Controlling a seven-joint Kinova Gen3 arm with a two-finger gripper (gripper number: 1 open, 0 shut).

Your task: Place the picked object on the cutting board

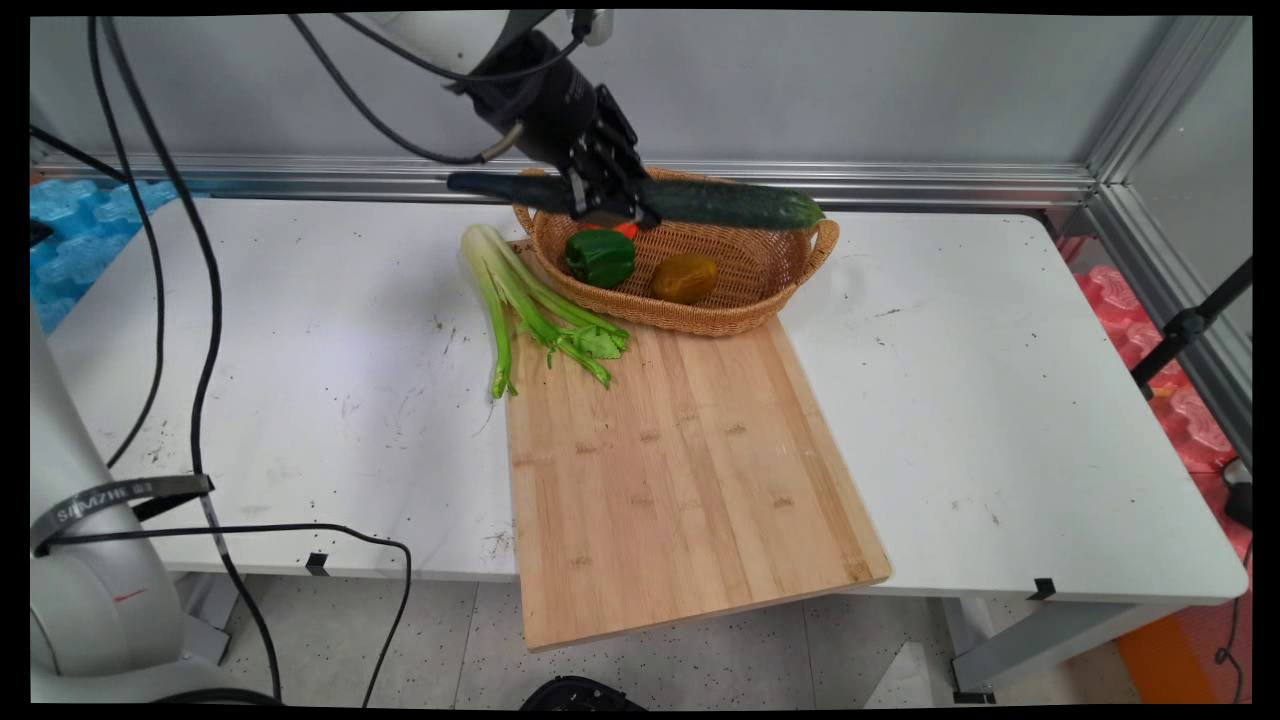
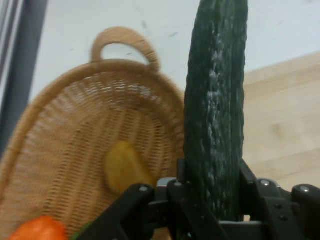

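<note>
The black two-finger gripper [image 1: 612, 205] is closed around a long dark green cucumber [image 1: 735, 203], which it holds lifted in the air, near the middle of its length. In the hand view the cucumber [image 2: 216, 115] stands between the two fingers [image 2: 248, 176] and goes up past the top edge.

Directly below the gripper is an oval woven wicker basket with handles [image 1: 790, 285]. Inside it, under the gripper, lie a green bell pepper [image 1: 600, 257], a yellow-brown bell pepper [image 1: 685, 277] and something orange [image 1: 627, 229] (mostly hidden, so I cannot tell what it is).

In front of the basket lies a light wooden cutting board [image 1: 680, 470] on the white table [image 1: 1000, 400]. A bunch of pale green celery stalks [image 1: 525, 305] lies below the gripper, partly on the board's edge.
</note>
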